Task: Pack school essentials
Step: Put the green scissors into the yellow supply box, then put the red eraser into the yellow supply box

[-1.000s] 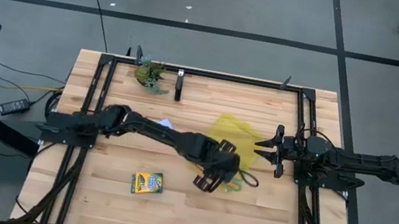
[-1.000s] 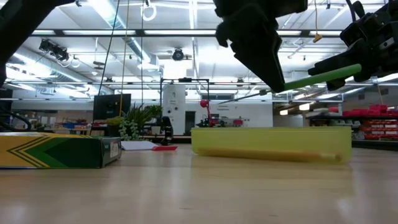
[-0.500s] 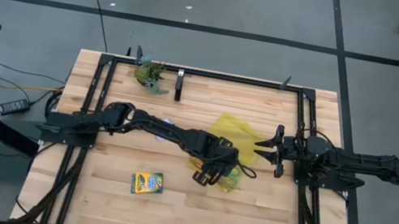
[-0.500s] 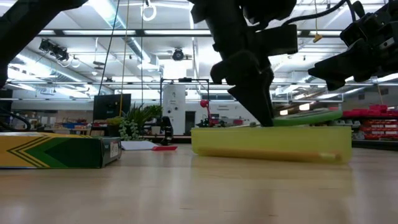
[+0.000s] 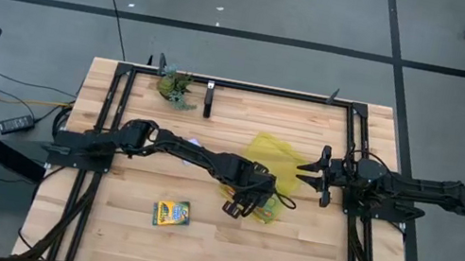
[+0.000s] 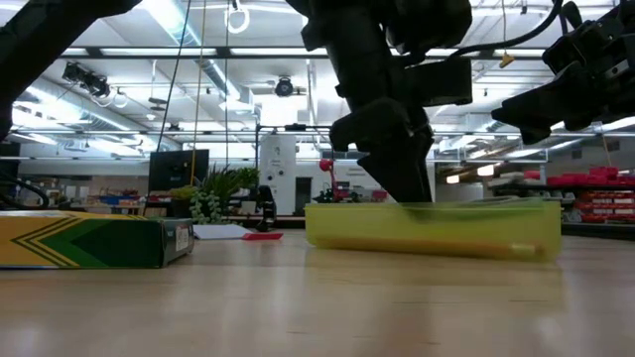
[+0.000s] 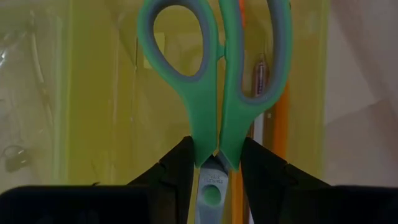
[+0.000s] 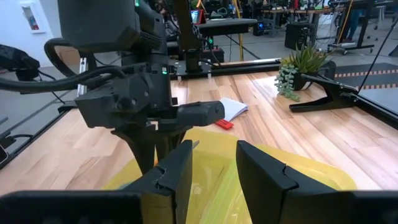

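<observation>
My left gripper [image 5: 242, 203] [image 6: 397, 178] is low over the near part of the translucent yellow pouch [image 5: 270, 156] [image 6: 437, 230], shut on the green-handled scissors [image 7: 211, 81]. Thin orange pencils [image 7: 281, 118] lie in the pouch under the scissors. The yellow-green crayon box [image 5: 171, 212] [image 6: 89, 241] lies flat near the table's front. A small white pad [image 5: 194, 144] lies left of the pouch, partly behind my left arm. My right gripper [image 5: 309, 173] [image 8: 214, 168] waits open at the pouch's right side, holding nothing. My left gripper pinches the scissors between its two fingers, at the necks of the two green handles [image 7: 211, 146] just past the pivot screw. The fingers slant down from above and stand across the scissors. The handle loops point away from the gripper, over the pouch; the blades are hidden behind the fingers.
A green leafy figure [image 5: 175, 88] stands at the far left of the table. A black clamp [image 5: 209, 98] sits on the far rail. A black frame [image 5: 240, 86] runs round the wooden table. Bare wood lies to the right of the crayon box.
My left gripper has gone down onto the pouch with the scissors, still shut on them. In the low view the green handles stood tilted above the pouch a second ago; now they are down behind its top edge.
</observation>
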You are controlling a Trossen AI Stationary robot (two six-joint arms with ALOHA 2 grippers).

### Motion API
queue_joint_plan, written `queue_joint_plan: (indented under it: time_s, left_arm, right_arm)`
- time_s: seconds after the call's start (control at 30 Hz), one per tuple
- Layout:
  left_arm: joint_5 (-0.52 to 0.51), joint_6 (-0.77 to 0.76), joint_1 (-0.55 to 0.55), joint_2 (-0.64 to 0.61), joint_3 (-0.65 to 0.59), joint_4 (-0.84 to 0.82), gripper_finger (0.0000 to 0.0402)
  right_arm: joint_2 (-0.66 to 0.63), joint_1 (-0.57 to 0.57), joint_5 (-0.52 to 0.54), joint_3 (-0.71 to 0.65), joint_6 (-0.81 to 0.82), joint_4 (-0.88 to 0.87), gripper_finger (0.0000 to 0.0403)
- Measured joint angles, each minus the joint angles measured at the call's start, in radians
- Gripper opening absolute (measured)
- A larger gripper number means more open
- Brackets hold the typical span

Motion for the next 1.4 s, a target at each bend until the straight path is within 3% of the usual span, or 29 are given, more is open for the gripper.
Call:
queue_joint_plan:
  time_s: [0.17,0.47,0.63,1.23,1.4]
  left_arm:
    - [0.011,0.004,0.0,0.0,0.0,-0.019,0.0125]
    - [0.027,0.002,0.0,0.0,0.0,-0.027,0.0192]
    - [0.027,-0.004,0.0,-0.008,0.015,-0.033,0.0202]
    - [-0.003,-0.067,0.019,-0.086,0.013,-0.069,0.0112]
    - [-0.015,-0.085,0.014,-0.149,-0.058,-0.049,0.0103]
  right_arm:
    - [0.0,0.0,0.0,0.0,0.0,0.0,0.0131]
    - [0.0,0.0,0.0,0.0,0.0,0.0,0.0131]
    - [0.0,0.0,0.0,0.0,0.0,0.0,0.0131]
    - [0.001,0.0,0.0,0.0,0.0,0.0,0.0131]
    - [0.001,0.0,0.0,0.0,0.0,0.001,0.0131]
